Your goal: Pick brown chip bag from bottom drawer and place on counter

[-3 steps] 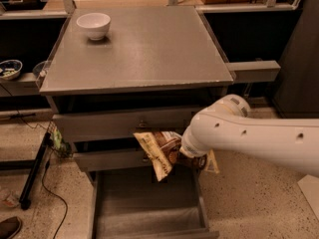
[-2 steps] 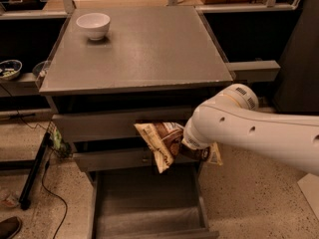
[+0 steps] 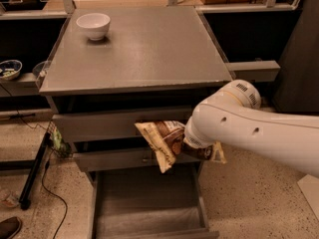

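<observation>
We see the gripper [image 3: 188,143], on the white arm [image 3: 259,133] coming in from 3 o'clock, clamped on the brown chip bag [image 3: 160,142], which hangs clear in the air. The open bottom drawer [image 3: 144,203] lies at the bag's 6 o'clock, the counter [image 3: 149,49] at its 12 o'clock, a white bowl [image 3: 93,25] on it.

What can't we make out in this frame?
Single camera view:
- Hand: at the chip bag, in front of the upper drawers. The white arm covers it, so the grip is unseen.
- Chip bag: right part is behind the arm; print too blurred to read.
- Arm: cut off by the right edge.
- Bottom drawer: front cut by the lower edge.
</observation>
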Controlling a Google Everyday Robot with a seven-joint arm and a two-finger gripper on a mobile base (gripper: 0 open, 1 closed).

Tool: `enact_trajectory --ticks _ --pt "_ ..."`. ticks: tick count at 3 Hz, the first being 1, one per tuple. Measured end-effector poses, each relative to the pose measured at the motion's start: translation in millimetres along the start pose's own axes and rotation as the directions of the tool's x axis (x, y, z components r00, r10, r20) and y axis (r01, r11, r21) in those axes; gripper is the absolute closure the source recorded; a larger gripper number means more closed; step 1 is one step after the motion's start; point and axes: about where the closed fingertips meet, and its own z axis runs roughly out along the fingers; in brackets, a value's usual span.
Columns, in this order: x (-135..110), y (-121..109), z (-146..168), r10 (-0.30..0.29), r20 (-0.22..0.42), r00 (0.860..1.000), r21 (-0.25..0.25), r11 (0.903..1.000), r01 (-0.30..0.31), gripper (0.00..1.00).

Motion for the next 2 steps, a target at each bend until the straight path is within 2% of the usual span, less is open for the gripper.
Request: enact_trajectory --ticks 1,2 --pt "-5.1 -11.3 -29.1 -0.022 -0.021 1.0 0.053 0.9983 0.023 1.0" --pt "-12.2 -30.4 -62.3 -0.046 -0.053 0.998 0.117 0.9917 0.052 1.0"
